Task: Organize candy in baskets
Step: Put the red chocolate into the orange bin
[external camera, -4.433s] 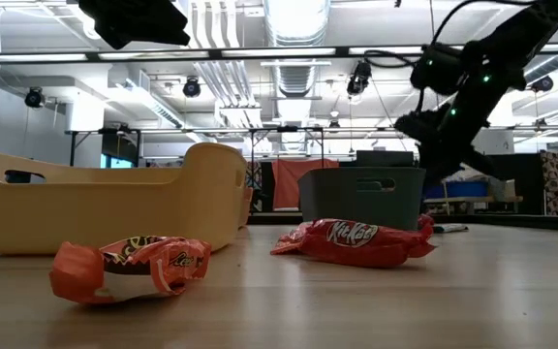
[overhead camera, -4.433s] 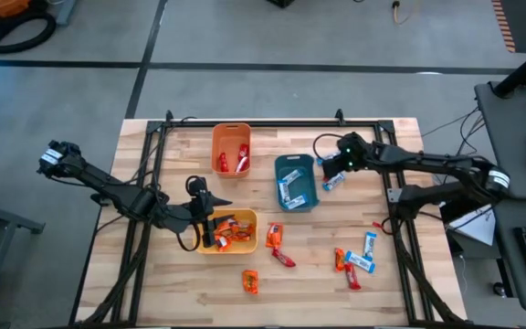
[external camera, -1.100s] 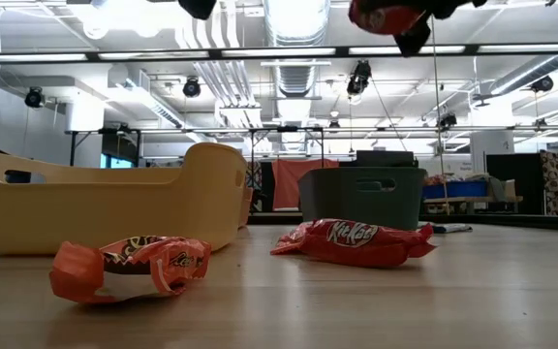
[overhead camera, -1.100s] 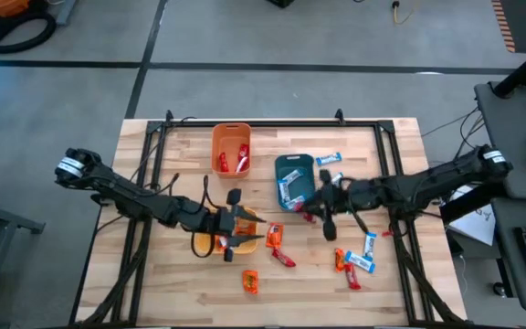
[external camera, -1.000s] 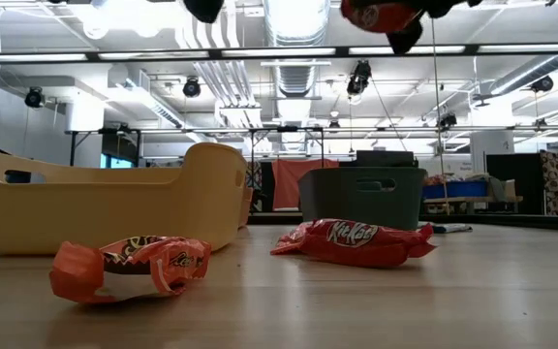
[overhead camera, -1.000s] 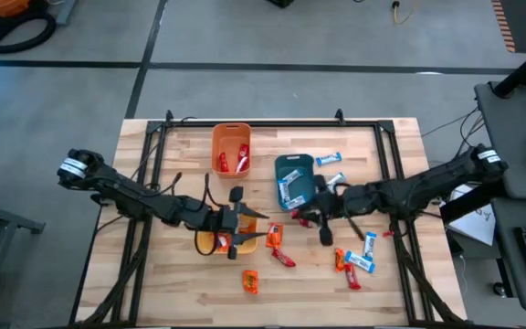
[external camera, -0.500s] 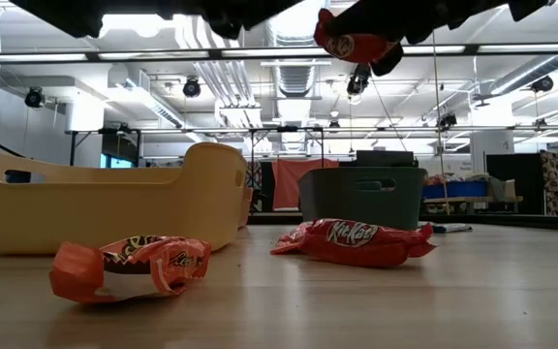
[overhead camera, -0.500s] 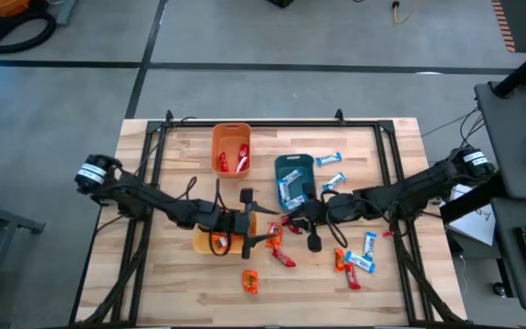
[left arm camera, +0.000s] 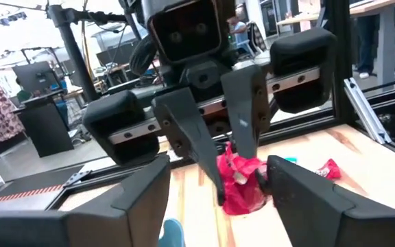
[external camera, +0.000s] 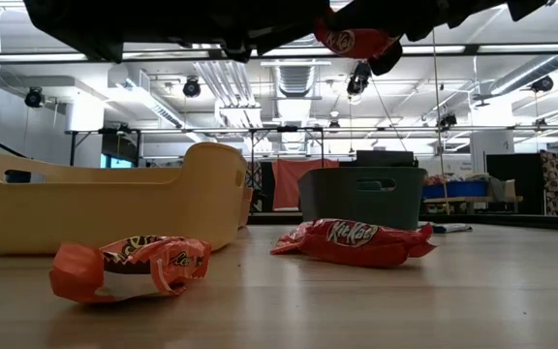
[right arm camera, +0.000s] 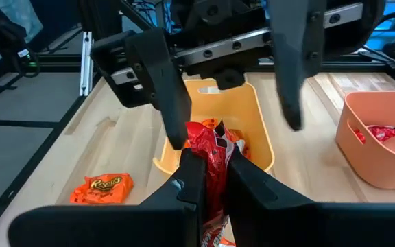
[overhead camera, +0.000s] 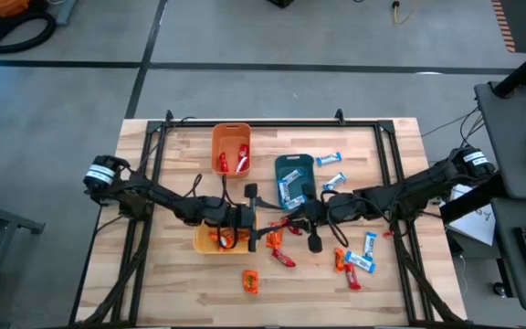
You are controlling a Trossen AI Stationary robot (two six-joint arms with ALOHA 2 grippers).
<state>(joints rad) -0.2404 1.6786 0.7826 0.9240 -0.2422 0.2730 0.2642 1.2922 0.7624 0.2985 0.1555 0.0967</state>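
Observation:
A red candy (right arm camera: 208, 147) hangs in the air over the table's middle, with my right gripper (right arm camera: 211, 168) shut on it; the high view shows that gripper (overhead camera: 290, 222) by the yellow basket's right end. My left gripper (left arm camera: 218, 206) faces it, open. Its two fingers (right arm camera: 163, 89) stand on either side of the red candy (left arm camera: 242, 185) and I see no touch. The yellow basket (overhead camera: 204, 242) lies under my left arm. The orange basket (overhead camera: 231, 148) and the teal basket (overhead camera: 295, 181) stand farther back, each with candy inside. My right gripper pinches the red candy's crumpled wrapper (right arm camera: 206, 159) between its two fingers. It comes about level from the table's right side. Part of the candy sticks out past the fingertips toward my left gripper. In the low view the candy (external camera: 356, 41) is lifted well clear of the table.
Loose candy lies on the table: a red bar (overhead camera: 281, 259), an orange one (overhead camera: 249, 281), red and blue ones (overhead camera: 354, 260) near the right front, and blue ones (overhead camera: 329, 159) right of the teal basket. The low view shows a red bar (external camera: 356, 242) and an orange candy (external camera: 129, 267).
My left gripper has moved toward the table's right edge, up to my right gripper, until its fingers flank the red candy. My right gripper has carried the candy well toward the table's left and higher, then kept still.

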